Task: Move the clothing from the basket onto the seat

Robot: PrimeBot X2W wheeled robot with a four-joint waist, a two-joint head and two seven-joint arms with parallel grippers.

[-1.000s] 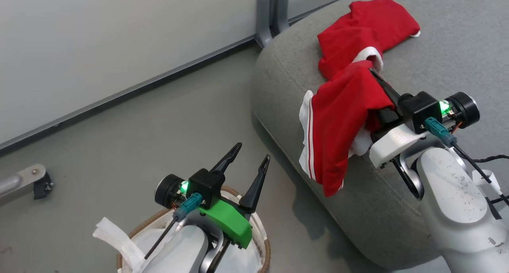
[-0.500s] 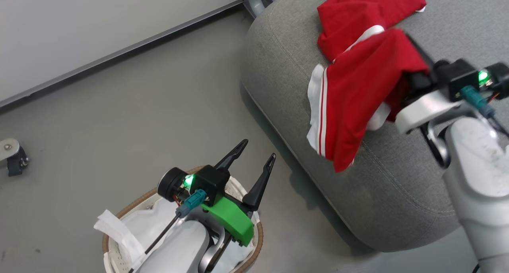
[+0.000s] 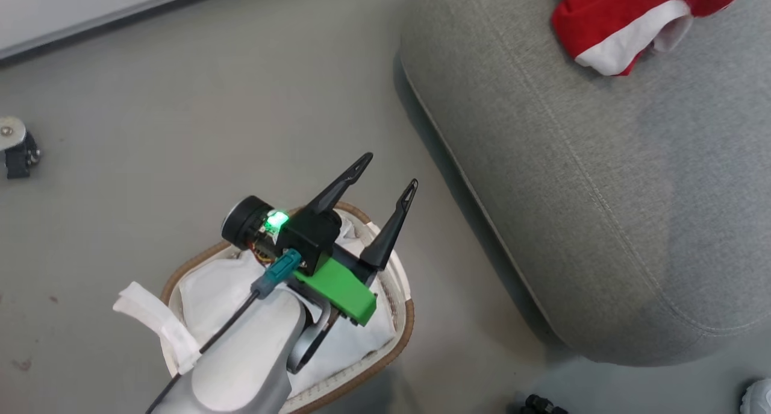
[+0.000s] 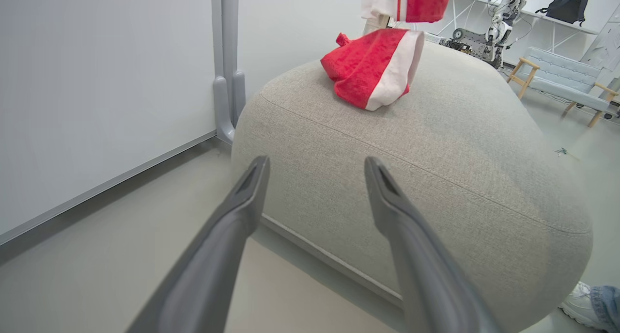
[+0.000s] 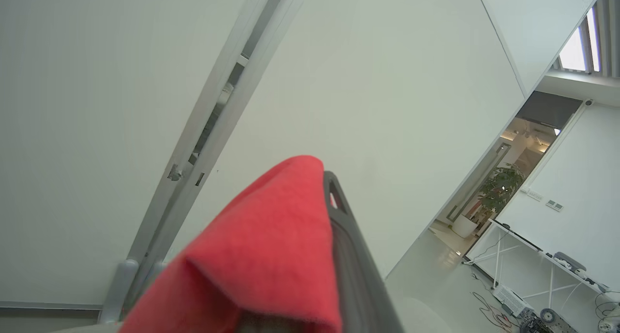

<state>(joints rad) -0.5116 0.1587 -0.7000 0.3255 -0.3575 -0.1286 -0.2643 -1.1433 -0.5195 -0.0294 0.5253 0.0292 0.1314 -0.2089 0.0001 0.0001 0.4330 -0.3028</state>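
Grey floor [image 3: 181, 112] runs from 9 to 12 o'clock in my head view. The large grey seat [image 3: 602, 191] takes the side from 1 to 4 o'clock, its stitched seam curving down toward 5. At 7 o'clock the white basket [image 3: 410, 320], with its brown woven rim, stands on the floor near the seat's edge but apart from it. Its white liner [image 3: 205, 287] shows inside, and a white strap [image 3: 156, 320] on my left arm's cable sticks out past the rim at 8 o'clock. One red garment [image 3: 608, 28] with a white band lies bunched on top of the seat at 1 o'clock. My left wrist view finds it [image 4: 373, 66] at 12 o'clock, on the crown of the cushion [image 4: 411, 187]. A second garment [image 4: 416, 1], red with white stripes, hangs in the air above it at that view's top edge. In the right wrist view its red cloth [image 5: 271, 255] drapes over my right claw [image 5: 325, 185], which is clenched on it and points up at a white wall [image 5: 387, 81]. My left claw [image 3: 388, 172] hovers above the basket, fingers spread wide and grasping nothing. Its tips reach past the far rim and point to 1 o'clock, toward the seat. A person's white shoe [image 4: 576, 296] sits on the floor at 4 o'clock in the left wrist view, beside the seat's base.
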